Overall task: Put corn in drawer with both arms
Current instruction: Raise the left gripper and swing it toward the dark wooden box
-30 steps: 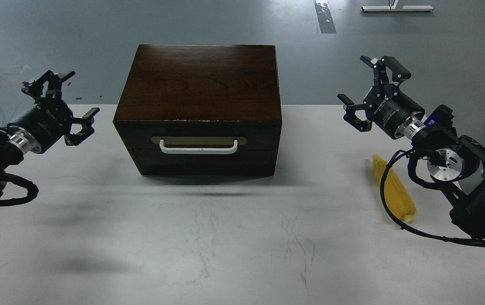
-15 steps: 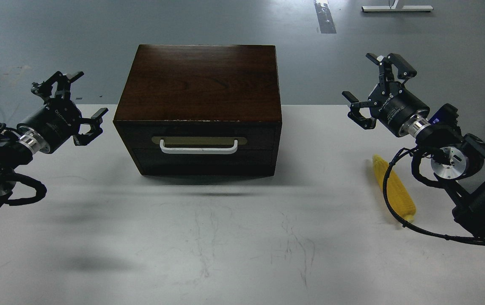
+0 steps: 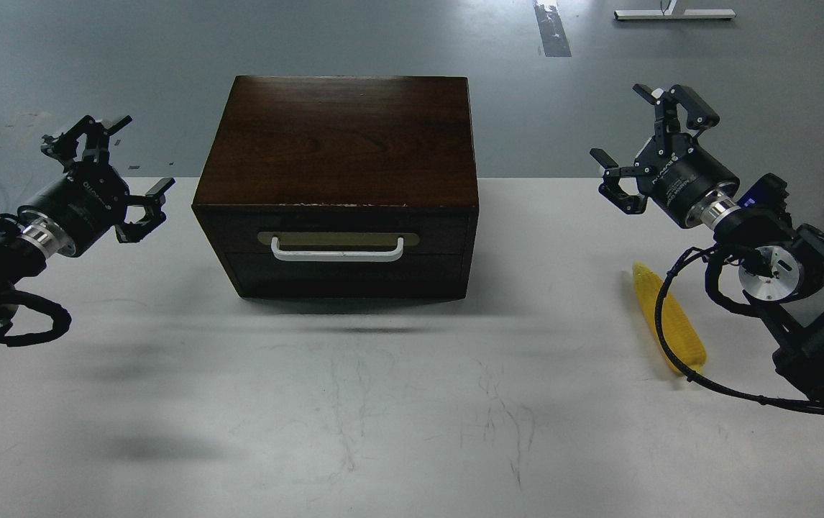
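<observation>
Looking down from the head, one view showed everything: a single dark brown wooden cabinet (image 3: pixel 336 183) stood at the middle of the pale grey table (image 3: pixel 383 403), and its one wide drawer with a white bar handle on a brass plate (image 3: pixel 338 248) was fully closed. One bright yellow ribbed toy corn cob (image 3: pixel 669 319) lay on the table well to the right of the cabinet, partly crossed by a black cable of the right arm. Two black arms were present. The left gripper (image 3: pixel 111 169) hovered off the cabinet's left side, fingers spread and empty. The right gripper (image 3: pixel 653 147) hung above and beyond the corn, fingers likewise spread, gripping nothing.

Judging from this, nothing of the task was done. The looping cable could snag or nudge the cob as the right arm descended, rolling it toward the table edge. The cabinet looked free-standing, so a pull on the handle might drag the whole box forward unless it was braced.
</observation>
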`<state>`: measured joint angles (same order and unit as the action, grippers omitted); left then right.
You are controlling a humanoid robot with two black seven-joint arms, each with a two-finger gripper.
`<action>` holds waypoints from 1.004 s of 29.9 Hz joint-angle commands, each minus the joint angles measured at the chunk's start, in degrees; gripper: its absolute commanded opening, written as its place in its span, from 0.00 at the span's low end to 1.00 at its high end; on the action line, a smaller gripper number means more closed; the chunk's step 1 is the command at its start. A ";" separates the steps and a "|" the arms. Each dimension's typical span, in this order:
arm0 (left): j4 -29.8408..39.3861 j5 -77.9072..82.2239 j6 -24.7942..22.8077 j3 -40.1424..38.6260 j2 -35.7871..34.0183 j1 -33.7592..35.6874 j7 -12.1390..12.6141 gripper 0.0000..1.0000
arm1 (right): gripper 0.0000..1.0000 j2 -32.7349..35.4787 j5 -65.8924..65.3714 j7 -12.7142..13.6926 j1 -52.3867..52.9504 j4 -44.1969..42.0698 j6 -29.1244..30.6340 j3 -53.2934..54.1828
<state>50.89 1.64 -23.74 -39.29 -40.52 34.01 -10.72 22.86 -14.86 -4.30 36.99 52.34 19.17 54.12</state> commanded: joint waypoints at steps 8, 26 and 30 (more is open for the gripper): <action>0.00 0.21 0.01 0.00 -0.52 -0.08 0.00 0.98 | 1.00 0.08 0.01 0.09 0.10 -0.13 -0.01 0.11; 0.00 0.30 -0.08 0.00 -1.31 0.01 0.00 0.98 | 1.00 0.17 0.01 -0.09 -0.43 -0.13 -1.33 0.73; 0.09 0.39 0.09 -0.35 -1.93 0.36 -3.33 0.98 | 1.00 0.17 0.10 -0.18 -0.51 -0.13 -1.33 0.73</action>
<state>50.92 1.98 -23.78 -39.40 -41.93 33.93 -11.37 23.05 -14.85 -4.40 36.58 52.20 17.85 54.85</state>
